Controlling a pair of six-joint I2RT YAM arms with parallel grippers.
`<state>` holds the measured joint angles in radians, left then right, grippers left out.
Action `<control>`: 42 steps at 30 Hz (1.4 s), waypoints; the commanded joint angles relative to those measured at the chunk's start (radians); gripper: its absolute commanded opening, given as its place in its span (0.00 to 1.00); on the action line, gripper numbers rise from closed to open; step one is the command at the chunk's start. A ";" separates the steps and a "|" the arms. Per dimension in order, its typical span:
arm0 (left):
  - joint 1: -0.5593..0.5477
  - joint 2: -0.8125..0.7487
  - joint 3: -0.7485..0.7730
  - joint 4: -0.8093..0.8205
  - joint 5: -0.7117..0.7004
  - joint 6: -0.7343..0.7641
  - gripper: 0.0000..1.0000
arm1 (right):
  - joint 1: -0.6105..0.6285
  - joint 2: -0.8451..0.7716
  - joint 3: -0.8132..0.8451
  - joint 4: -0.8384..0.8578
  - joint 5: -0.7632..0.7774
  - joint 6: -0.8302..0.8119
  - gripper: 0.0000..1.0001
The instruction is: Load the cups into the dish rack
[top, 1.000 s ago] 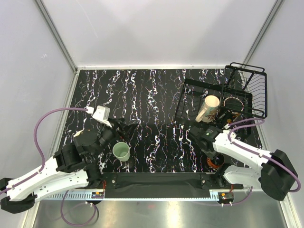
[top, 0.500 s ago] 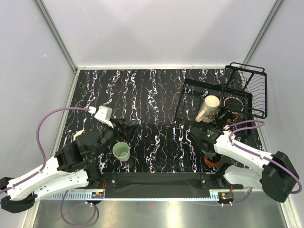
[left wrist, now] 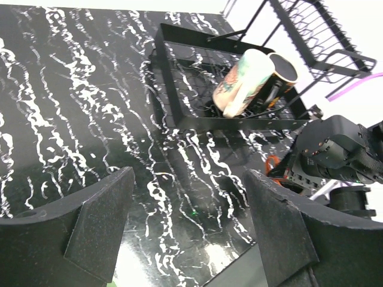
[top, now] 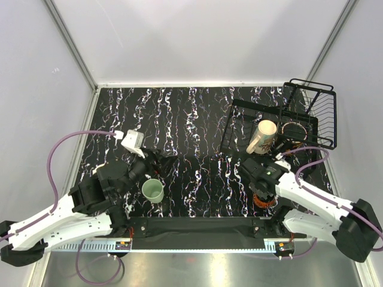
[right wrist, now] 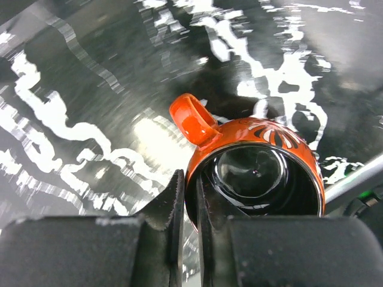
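Right gripper (right wrist: 188, 185): jaws nearly closed, pinching the red mug's (right wrist: 254, 170) rim on the table (top: 191, 119); grip visible in the wrist view only.
Left gripper (left wrist: 188, 233): wide open, empty, near the mint mug (top: 152, 191).
Dish rack (top: 229, 125): held cream mug (top: 261, 136) and black mug (left wrist: 281, 69).

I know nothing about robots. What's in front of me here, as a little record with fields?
surface: black marbled table
rack: dish rack, far right of the table
inside it: cream mug, lying tilted; black mug beside it
outside it: mint-green cup, upright, near left; red mug, upright, near right
left arm: left gripper open, empty, near the mint-green cup
right arm: right gripper pinching the red mug's rim beside its handle
not yet loaded: two
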<state>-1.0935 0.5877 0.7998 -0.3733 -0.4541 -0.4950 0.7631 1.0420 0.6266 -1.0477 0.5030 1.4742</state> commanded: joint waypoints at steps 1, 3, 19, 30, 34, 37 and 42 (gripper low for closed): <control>-0.002 0.006 0.061 0.014 0.046 0.012 0.80 | 0.002 -0.068 0.054 0.046 -0.030 -0.153 0.00; -0.003 0.006 0.065 0.020 0.058 0.021 0.80 | 0.004 -0.111 0.062 0.063 -0.079 -0.193 0.00; -0.002 0.162 0.261 -0.110 0.290 -0.180 0.84 | 0.007 -0.301 0.051 0.411 -0.498 -0.675 0.00; 0.004 0.130 0.381 -0.170 0.322 -0.322 0.82 | 0.110 -0.174 0.350 0.465 -0.549 -0.844 0.00; 0.007 0.161 0.397 -0.205 0.321 -0.362 0.81 | 0.116 -0.102 0.479 0.459 -0.546 -0.933 0.00; 0.020 0.195 0.395 -0.205 0.377 -0.393 0.82 | 0.116 -0.050 0.570 0.456 -0.509 -1.015 0.00; 0.076 0.224 0.337 -0.057 0.547 -0.548 0.82 | 0.116 -0.057 0.533 0.656 -0.417 -1.308 0.00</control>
<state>-1.0428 0.8074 1.1648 -0.5549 -0.0448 -0.9249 0.8707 1.0050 1.1732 -0.5880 0.0109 0.4099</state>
